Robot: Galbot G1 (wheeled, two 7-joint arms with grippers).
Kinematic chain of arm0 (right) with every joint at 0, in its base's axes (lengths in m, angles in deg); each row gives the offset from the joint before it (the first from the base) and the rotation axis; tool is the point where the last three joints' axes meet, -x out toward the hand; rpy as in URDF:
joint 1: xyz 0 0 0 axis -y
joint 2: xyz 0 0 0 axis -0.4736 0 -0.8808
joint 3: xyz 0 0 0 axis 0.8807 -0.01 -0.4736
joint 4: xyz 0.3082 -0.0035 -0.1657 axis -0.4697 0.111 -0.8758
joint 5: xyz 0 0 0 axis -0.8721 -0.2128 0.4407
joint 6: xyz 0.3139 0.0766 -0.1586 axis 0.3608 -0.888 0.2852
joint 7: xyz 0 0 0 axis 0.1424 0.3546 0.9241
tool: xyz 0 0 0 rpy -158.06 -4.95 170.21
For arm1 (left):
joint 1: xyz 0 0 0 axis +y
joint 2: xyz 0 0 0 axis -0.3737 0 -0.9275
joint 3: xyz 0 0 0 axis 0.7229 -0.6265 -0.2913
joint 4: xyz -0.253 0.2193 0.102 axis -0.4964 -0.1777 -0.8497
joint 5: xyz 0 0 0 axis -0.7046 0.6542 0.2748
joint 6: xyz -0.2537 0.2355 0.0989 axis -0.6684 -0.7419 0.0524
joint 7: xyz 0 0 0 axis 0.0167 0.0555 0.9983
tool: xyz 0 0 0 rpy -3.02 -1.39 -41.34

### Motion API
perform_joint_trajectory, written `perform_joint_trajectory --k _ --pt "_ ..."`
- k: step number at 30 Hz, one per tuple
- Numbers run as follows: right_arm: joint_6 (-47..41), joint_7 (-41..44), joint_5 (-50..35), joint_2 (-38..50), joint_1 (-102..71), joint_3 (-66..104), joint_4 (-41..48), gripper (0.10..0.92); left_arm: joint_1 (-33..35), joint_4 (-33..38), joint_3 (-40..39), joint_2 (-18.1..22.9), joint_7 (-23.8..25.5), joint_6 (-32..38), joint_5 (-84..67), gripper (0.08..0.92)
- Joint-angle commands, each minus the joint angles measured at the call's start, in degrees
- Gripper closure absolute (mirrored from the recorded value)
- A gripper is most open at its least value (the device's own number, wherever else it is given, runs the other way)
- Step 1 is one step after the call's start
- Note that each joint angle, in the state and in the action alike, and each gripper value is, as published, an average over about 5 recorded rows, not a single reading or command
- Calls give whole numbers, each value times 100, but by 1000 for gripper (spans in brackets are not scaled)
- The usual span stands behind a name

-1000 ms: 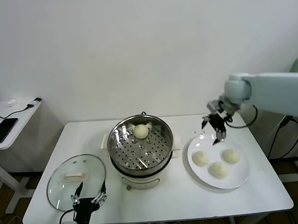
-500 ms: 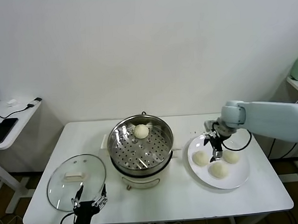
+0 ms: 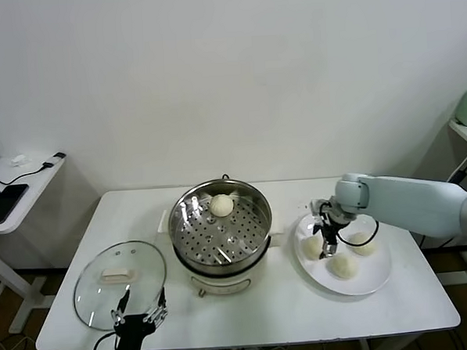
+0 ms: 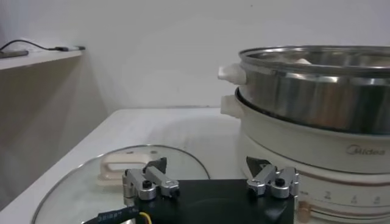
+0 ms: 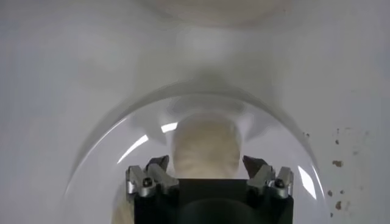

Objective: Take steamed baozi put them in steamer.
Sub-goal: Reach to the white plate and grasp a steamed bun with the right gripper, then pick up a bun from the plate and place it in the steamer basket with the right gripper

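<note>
The steel steamer [image 3: 221, 230] on its cream base stands mid-table, with one baozi [image 3: 221, 205] at the back of its perforated tray. Three more baozi lie on the white plate [image 3: 372, 276] to its right: left one [image 3: 311, 248], back one [image 3: 365, 243], front one [image 3: 342, 265]. My right gripper [image 3: 326, 241] is open and down over the left baozi; in the right wrist view that bun [image 5: 205, 149] sits between the spread fingers of my right gripper [image 5: 206, 168]. My left gripper [image 3: 139, 312] is open and empty, parked at the table's front left edge by the lid.
The glass lid [image 3: 118, 281] with a cream handle lies flat at the front left; it also shows in the left wrist view [image 4: 116, 176] beside the steamer [image 4: 317, 91]. A side table with cables [image 3: 14, 182] stands far left.
My right gripper has come down and leftward from above the plate's back edge onto the left baozi. The left arm has stayed in place.
</note>
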Motion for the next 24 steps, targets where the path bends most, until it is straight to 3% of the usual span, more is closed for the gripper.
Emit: perform_joint_trajectory --k 1,5,13,19,24 --pt "-58 -32 47 -64 -255 247 180 324 -8 1 1 -11 -2 -12 2 177" --pt "-41 93 66 8 -14 141 -3 390 12 28 2 -7 -4 -19 2 177" --pt "108 530 -362 229 1589 -731 -534 406 61 159 -19 22 -1 -50 2 177" --pt "167 929 -1513 16 3602 -1713 -1095 406 53 239 -54 8 5 -68 3 177" --pt "-116 748 -2676 -499 4532 -1646 -1613 406 4 281 -115 12 12 -68 3 177"
